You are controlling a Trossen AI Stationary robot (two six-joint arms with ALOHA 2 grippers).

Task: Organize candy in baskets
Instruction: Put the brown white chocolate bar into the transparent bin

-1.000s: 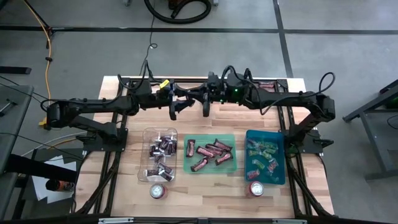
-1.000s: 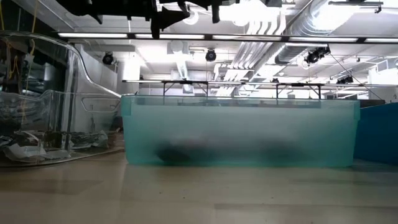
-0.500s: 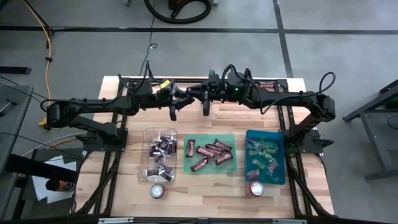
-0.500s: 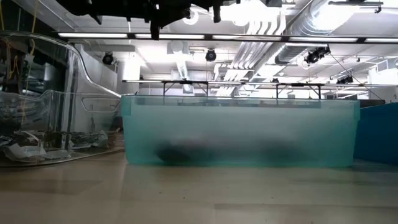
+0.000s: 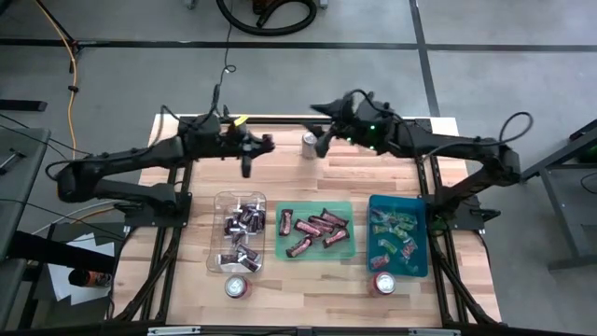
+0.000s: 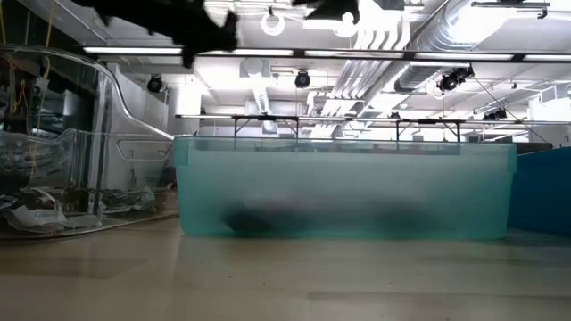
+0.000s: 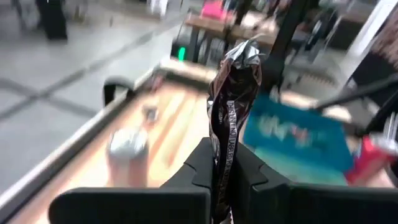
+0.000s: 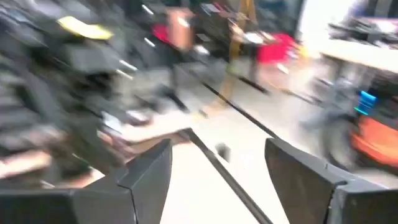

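My left gripper [image 7: 224,177] pinches a dark candy [image 7: 231,106] upright above the table's far side (behind the clear basket [image 5: 241,232]). My right gripper [image 8: 217,155] hovers spread, holding nothing.

Grey concrete floor [image 5: 522,84] surrounds the wooden table [image 5: 308,289], crossed by dark seams at twelve o'clock. A yellow cable [image 5: 67,56] runs at ten o'clock; a grey bench [image 5: 569,182] stands at three o'clock. Level across the table: fluorescent strip lights [image 6: 294,54], white ceiling ducts [image 6: 393,36], distant black frames [image 6: 428,125].
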